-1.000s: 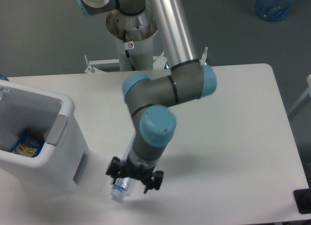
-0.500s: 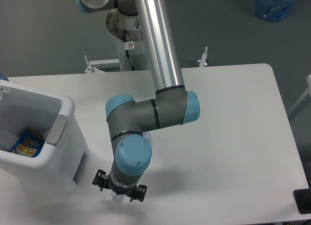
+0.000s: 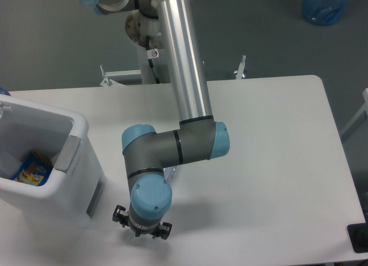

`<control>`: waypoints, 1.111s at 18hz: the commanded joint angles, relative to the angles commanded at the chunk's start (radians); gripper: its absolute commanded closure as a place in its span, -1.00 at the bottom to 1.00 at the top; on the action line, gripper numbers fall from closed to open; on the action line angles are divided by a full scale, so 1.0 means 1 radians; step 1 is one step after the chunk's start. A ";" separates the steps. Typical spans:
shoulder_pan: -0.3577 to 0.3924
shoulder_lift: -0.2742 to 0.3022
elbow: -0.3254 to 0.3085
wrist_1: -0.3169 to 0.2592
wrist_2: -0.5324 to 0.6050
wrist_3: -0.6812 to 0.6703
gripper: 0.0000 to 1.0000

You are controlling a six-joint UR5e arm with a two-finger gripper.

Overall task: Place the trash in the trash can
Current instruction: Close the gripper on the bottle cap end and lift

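Arm is folding at the elbow, wrist pointing straight down; gripper is sitting beside the trash can, finger state indeterminable.

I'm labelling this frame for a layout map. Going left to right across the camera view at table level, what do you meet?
Colourful packet inside the bin → white trash can with its grey handle patch → the arm's tool pointing down at the table → bare white table → dark object at the right edge.
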 joint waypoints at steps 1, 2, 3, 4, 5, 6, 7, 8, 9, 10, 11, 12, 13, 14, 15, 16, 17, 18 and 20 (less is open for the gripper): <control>-0.002 0.000 0.000 0.000 0.000 -0.006 0.18; -0.002 0.002 0.002 0.000 0.002 -0.008 0.42; -0.003 0.005 0.000 0.000 0.002 -0.008 0.66; -0.005 0.008 -0.002 0.000 0.002 -0.009 0.90; -0.005 0.011 -0.002 0.000 0.002 -0.012 1.00; -0.005 0.017 0.000 0.000 0.006 -0.017 1.00; -0.005 0.023 0.000 0.000 0.006 -0.020 1.00; -0.005 0.029 0.002 0.000 0.005 -0.020 1.00; -0.005 0.038 0.003 0.000 0.005 -0.020 1.00; -0.005 0.046 0.003 0.000 0.003 -0.020 1.00; -0.005 0.058 0.006 0.003 0.002 -0.018 1.00; -0.003 0.072 0.009 0.005 -0.005 -0.020 1.00; 0.000 0.092 0.009 0.005 -0.006 -0.020 1.00; 0.003 0.116 0.009 0.005 -0.011 -0.020 1.00; 0.009 0.135 0.011 0.008 -0.020 -0.020 1.00; 0.024 0.155 0.020 0.009 -0.037 -0.020 1.00; 0.040 0.173 0.037 0.009 -0.069 -0.020 1.00; 0.054 0.187 0.055 0.009 -0.104 -0.020 1.00; 0.090 0.227 0.083 0.011 -0.178 -0.031 1.00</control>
